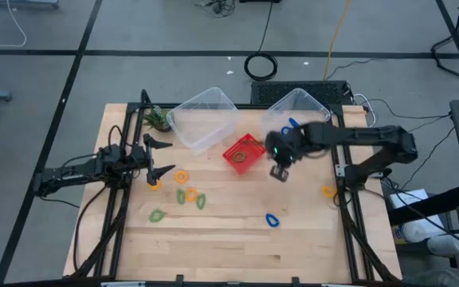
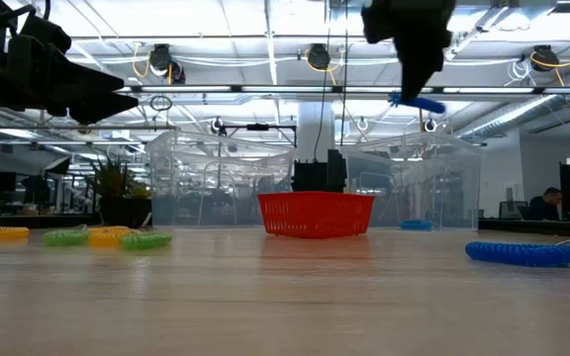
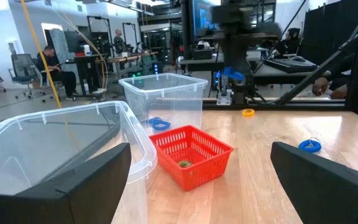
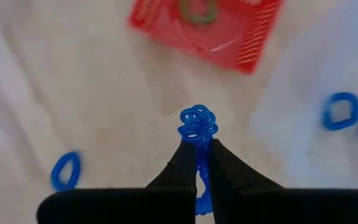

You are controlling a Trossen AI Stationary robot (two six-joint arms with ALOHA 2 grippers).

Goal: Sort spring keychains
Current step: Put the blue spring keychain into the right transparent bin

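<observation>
From above, the right gripper [image 1: 280, 170] hangs over the wooden table [image 1: 229, 247] between the red mesh basket [image 1: 243, 153] and the right clear plastic bin [image 1: 300, 108], which already holds a blue coil. The left gripper [image 1: 164, 157] waits near the table's left edge, fingers spread wide and empty, just above a cluster of loose coils: orange coiled keychains [image 1: 181, 176] and green coiled keychains [image 1: 191, 197]. One blue coiled keychain [image 1: 272, 220] lies alone toward the near side, and a yellow one [image 1: 329, 191] sits by the right edge. The left clear plastic bin [image 1: 204, 118] looks empty.

At table height, the right gripper is well clear of the surface, a blue coil [image 2: 416, 102] dangling from it in front of the bins. The yellow and green coils lie in a row at the left.

The left wrist view shows something small and green lying in the red basket, and a blue loop in the far clear bin.

The right wrist view shows the fingers clamped tight on the held blue spring keychain [image 4: 197, 124], its curled end poking out past the tips.

Judged from this, sorting is at an early stage: a few pieces binned, one blue in transit, and most still on the table.
</observation>
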